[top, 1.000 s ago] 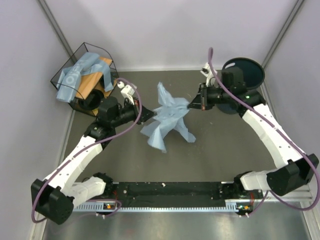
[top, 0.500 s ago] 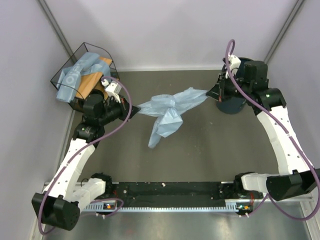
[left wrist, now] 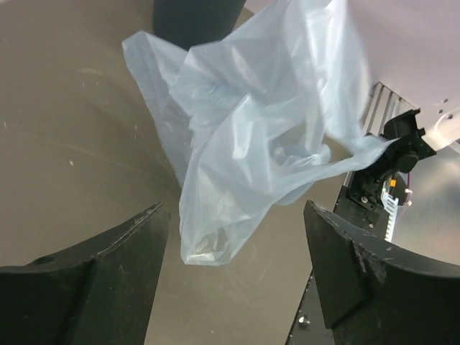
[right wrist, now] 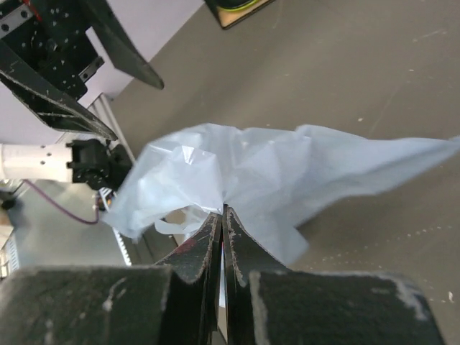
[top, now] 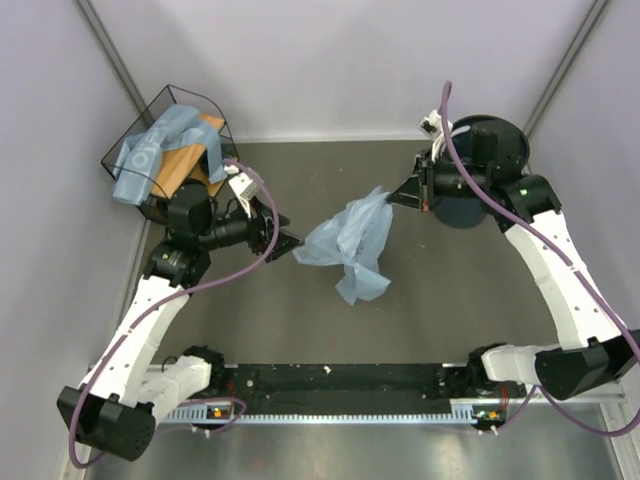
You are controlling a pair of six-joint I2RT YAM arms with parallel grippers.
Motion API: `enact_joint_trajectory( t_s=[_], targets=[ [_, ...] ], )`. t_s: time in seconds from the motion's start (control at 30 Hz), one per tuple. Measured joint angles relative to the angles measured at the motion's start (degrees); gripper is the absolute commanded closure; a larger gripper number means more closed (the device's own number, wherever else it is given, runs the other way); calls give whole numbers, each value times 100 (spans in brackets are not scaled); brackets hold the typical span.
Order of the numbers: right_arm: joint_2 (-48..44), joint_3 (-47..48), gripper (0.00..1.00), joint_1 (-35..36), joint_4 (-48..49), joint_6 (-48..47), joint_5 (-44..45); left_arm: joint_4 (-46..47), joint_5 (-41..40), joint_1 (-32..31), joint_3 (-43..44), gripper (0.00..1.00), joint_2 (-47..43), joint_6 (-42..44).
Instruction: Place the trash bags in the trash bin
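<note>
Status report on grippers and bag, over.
Left gripper open, empty. Right gripper shut on crinkly light-blue plastic bag. Bag outside dark round bin. No obstruction seen.

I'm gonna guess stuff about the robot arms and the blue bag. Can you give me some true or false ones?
1. The right fingers pinch the blue bag. True.
2. The left fingers are shut on the bag. False: they are open and hold nothing.
3. The bag is inside the bin. False: it hangs over the table, beside the bin.
4. More bags lie in the wire basket. True.
</note>
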Motion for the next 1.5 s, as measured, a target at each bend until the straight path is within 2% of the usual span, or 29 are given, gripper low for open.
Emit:
enact_joint_trajectory(
  t_s=[0.13,0.2,0.3,0.43,0.47,0.57,0.63,0.67,0.7,0.8,0.9,1.17,1.33,1.47,1.5],
  targets=[
    [0,2,100,205,140,144,-136,-468,201,-140,463,9,4,981],
    [0,4,100,284,236,238,-138,-601,85,-505,599,9,-52,1464],
    [0,9,100,404,380,380,-116,-697,-289,-1462,584,9,-219,1810],
    [0,11,100,514,557,566,-105,-673,-1082,-2588,575,30,-291,1982],
    [0,11,100,516,599,619,-105,-636,-1204,-2686,560,40,-304,1952],
    [-26,11,100,520,730,798,-28,-400,-1609,-2782,223,59,-601,1572],
    [-72,11,100,522,815,911,59,-278,-1947,-2752,-144,55,-949,1106],
    [-109,4,100,522,868,968,103,-267,-2127,-2712,-330,48,-1137,800],
    [-146,0,100,522,925,1023,136,-282,-2238,-2618,-520,32,-1314,455],
    [-332,-37,100,522,1123,1228,195,-184,-2173,-2072,-1027,22,-1537,-595],
    [-568,-197,100,522,1381,1419,186,166,-1934,-1735,-1228,21,-1163,-1497],
    [-772,-573,100,527,1681,1720,138,2118,-1469,-1668,-970,19,472,-3585],
    [-774,-605,100,529,1847,1840,138,2879,-1305,-1744,-946,19,807,-4238],
    [-774,-603,100,542,2002,1954,140,3128,-1241,-1945,-946,19,981,-4448],
    [-774,-605,100,544,2044,1976,140,3145,-1241,-1982,-946,23,1010,-4468]
  ],
)
